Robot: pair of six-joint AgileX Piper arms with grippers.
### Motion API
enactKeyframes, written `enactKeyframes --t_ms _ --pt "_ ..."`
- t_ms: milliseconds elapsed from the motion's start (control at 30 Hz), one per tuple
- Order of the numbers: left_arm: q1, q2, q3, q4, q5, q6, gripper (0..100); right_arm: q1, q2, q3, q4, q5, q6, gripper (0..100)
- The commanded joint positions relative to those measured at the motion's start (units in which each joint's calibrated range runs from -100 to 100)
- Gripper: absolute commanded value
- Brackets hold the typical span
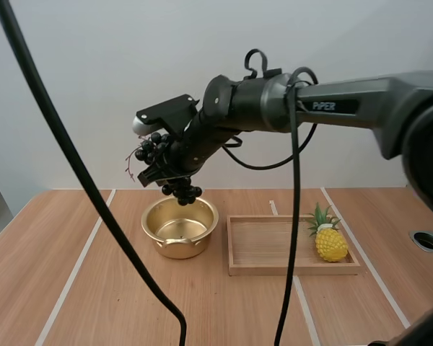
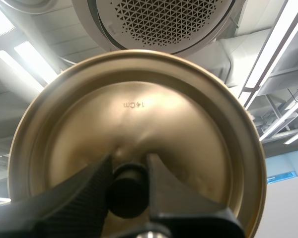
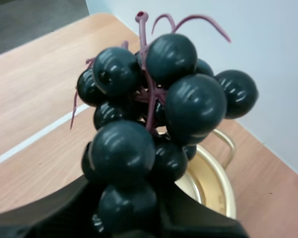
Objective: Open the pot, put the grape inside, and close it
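1. Lid [image 2: 139, 114] first: your left gripper [image 2: 129, 171] is clenched on its knob [image 2: 128, 193], so the pot's open.
2. Grape bunch [image 3: 149, 124] is pinched in your right gripper [image 3: 126, 210], hanging just above the pot [image 1: 179, 245].
3. Centre it and go lower before you let go, so nothing clips the rim.
4. Long axis sits tilted: stem end up, loose end pointing down at the pot.

Right gripper [image 1: 167, 174] holding grapes [image 1: 154, 149] above open pot [image 1: 199, 235], pineapple [image 1: 331, 244] in wooden tray [image 1: 274, 268]
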Motion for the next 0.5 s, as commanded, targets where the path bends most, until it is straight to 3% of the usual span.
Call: enactKeyframes --t_ms 0,467 --pt "0.04 -0.1 -0.4 0.5 -1.7 -0.5 0 0.1 3.5 -0.4 0.0 -3.9 -1.5 0" --pt "0.04 -0.1 -0.4 0.5 -1.3 -0.5 0 -0.4 14.5 -0.4 -0.4 -6.9 -3.5 0"
